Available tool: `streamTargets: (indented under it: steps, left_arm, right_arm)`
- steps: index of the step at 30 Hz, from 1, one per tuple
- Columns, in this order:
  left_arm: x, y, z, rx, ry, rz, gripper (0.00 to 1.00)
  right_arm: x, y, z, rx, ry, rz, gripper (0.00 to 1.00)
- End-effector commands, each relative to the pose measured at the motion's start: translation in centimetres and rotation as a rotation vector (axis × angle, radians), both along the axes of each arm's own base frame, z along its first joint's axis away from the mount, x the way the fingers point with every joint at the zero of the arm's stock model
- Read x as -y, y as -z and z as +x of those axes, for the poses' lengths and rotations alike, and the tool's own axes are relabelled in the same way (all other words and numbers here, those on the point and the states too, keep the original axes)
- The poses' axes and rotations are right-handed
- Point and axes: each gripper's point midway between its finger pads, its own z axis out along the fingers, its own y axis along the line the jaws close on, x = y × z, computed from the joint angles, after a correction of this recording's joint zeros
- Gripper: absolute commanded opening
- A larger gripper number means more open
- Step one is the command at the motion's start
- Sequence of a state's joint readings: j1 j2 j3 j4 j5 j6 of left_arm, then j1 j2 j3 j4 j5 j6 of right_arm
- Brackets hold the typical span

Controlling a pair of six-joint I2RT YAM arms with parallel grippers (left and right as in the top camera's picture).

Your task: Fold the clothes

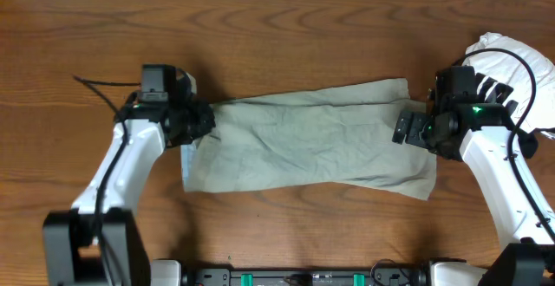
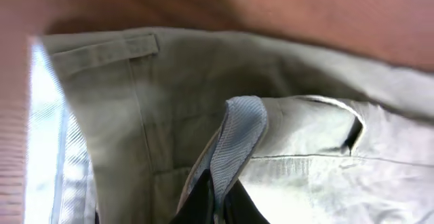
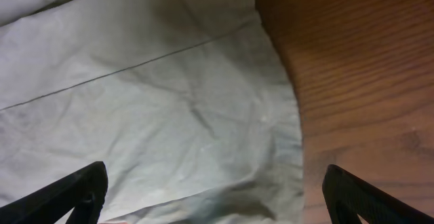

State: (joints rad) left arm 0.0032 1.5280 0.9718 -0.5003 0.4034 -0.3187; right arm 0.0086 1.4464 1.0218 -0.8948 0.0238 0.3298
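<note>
1. The wooden table (image 1: 277, 26) fills the overhead view. The trousers (image 1: 312, 143) lie flat across its centre, waist toward 9 o'clock and leg ends toward 3 o'clock.
2. A white bundle (image 1: 512, 56) sits out at 2 o'clock behind the right arm, apart from the trousers.
3. The right gripper (image 1: 408, 128) is at the 3 o'clock end with its fingers spread wide and nothing in them. Its wrist view shows leg cloth and the hem edge right beneath.
4. The left gripper (image 1: 204, 121) is at 9 o'clock, clamped tight on the waist. Its wrist view shows a pinched waistband fold (image 2: 237, 136), striped lining out, rising from the dark fingertips.
5. My read is that the right side should grab next. It should bite both leg layers close to the hem, not one ply.
6. Then both ends should lift level, with the cloth taut enough that the creases near the middle don't bunch.
</note>
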Motion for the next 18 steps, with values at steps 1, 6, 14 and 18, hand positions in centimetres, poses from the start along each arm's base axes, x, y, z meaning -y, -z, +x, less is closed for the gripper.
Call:
streamTargets:
  steps: [1, 6, 14, 18]
  left_arm:
    - [-1.8, -1.9, 1.6, 0.071, -0.064, 0.045, 0.06]
    - [-3.1, -2.4, 2.9, 0.125, -0.110, 0.071, 0.06]
    - [-3.9, -2.9, 3.9, 0.160, -0.161, 0.086, 0.06]
    - [-4.2, -3.1, 4.3, 0.177, -0.175, 0.092, 0.06]
  right_arm:
    - [0.4, -0.4, 0.3, 0.016, 0.025, -0.016, 0.99]
    - [0.4, -0.2, 0.1, 0.009, 0.033, -0.014, 0.99]
    - [-0.9, 2.0, -1.2, -0.027, 0.027, 0.063, 0.99]
    - [-1.6, 4.1, -3.0, -0.081, 0.019, 0.101, 0.96]
